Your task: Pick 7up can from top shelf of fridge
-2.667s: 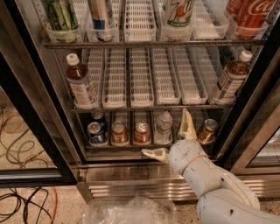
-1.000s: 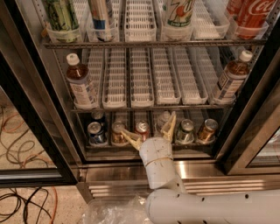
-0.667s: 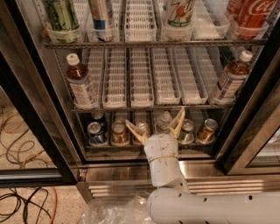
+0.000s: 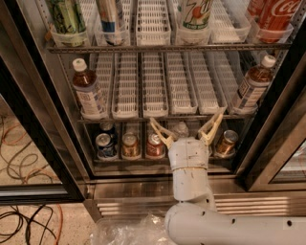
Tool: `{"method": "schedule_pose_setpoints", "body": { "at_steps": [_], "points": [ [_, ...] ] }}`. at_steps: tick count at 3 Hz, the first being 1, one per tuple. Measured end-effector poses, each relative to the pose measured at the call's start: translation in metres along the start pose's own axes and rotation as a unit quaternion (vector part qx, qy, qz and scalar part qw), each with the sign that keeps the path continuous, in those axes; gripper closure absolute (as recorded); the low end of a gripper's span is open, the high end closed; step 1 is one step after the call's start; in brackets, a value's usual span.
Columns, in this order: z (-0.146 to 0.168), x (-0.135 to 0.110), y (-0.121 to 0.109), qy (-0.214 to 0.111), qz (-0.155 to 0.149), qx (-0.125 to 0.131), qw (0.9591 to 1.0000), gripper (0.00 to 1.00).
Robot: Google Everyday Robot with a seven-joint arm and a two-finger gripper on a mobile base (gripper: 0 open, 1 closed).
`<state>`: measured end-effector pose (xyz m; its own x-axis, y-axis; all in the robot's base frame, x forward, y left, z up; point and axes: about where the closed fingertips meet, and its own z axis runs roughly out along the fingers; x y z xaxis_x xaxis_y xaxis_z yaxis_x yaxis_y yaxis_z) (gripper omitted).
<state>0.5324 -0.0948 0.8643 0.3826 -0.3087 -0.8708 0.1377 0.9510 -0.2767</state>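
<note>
The 7up can (image 4: pixel 196 13) stands in a clear cup front on the top shelf (image 4: pixel 167 48) of the fridge (image 4: pixel 43 119), right of the middle; only its lower part shows. My gripper (image 4: pixel 186 122) is open, its two tan fingers spread in a V, well below the can at the height of the bottom rack. It holds nothing. My white arm rises from the lower edge of the view.
On the top shelf stand a dark green can (image 4: pixel 66 16), a blue-and-silver can (image 4: pixel 111 16) and a red Coca-Cola can (image 4: pixel 277 14). Brown bottles (image 4: pixel 88 93) (image 4: pixel 252 86) stand at both ends of the middle rack. Small cans (image 4: pixel 129 145) line the bottom rack. Cables (image 4: pixel 24 158) lie on the floor left.
My gripper has risen a little and shifted right in front of the bottom rack, its fingers spread wide. The cans and bottles have not moved.
</note>
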Motion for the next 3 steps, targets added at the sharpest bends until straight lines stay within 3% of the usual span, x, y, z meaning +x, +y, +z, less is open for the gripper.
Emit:
{"method": "schedule_pose_setpoints", "body": {
  "at_steps": [1, 2, 3],
  "points": [
    [0.001, -0.022, -0.009, -0.01, 0.029, 0.015, 0.9994, 0.0],
    [0.002, -0.024, -0.008, -0.011, 0.033, 0.015, 0.9993, 0.0],
    [0.013, -0.034, -0.008, -0.041, 0.066, 0.017, 0.9968, 0.0]
  ]
}}
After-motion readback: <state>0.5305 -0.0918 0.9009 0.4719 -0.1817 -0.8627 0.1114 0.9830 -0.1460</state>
